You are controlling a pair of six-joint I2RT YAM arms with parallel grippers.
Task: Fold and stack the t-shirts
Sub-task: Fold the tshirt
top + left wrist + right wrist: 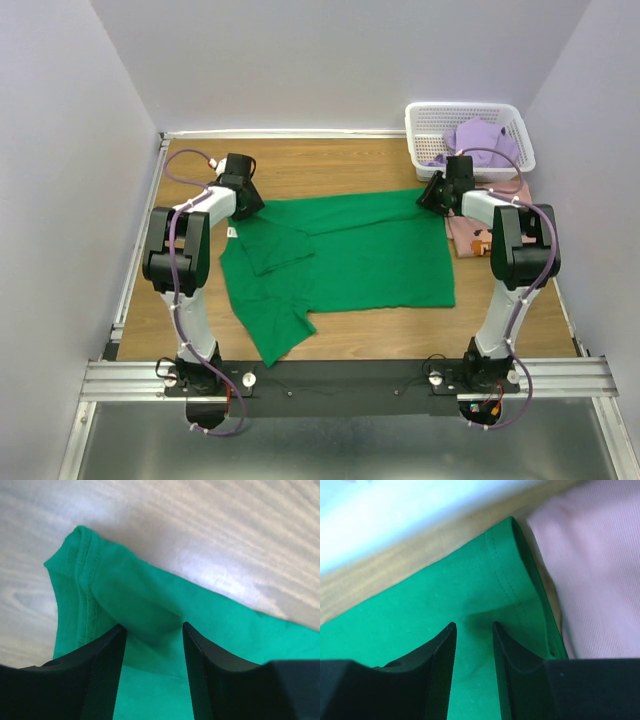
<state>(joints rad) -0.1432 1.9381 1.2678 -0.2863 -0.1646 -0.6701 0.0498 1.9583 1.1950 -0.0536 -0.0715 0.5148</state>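
- Lying spread across the middle of the wooden table [330, 165]: green t-shirt [370, 255], mostly flat, with one sleeve folded over its left part and a flap trailing toward the near edge.
- Left gripper [152, 627]: set down at the shirt's far-left corner. Its jaws stand moderately apart with a raised ridge of green cloth between them. The ridge meets both fingers [105, 670], but I cannot tell whether it is truly pinched.
- Right gripper [474, 625]: set down at the shirt's far-right corner, just inside the stitched hem. The jaws are narrowly apart, flat green cloth shows through the gap, and nothing is held.
- Pink t-shirt [468, 235]: lies just beside the green shirt's right edge, partly under the right arm. Part of its printed graphic shows.
- Lavender t-shirt [480, 140]: lies heaped inside the white lattice basket [415, 130].
- Basket: stands at the table's far-right corner, near the right gripper.
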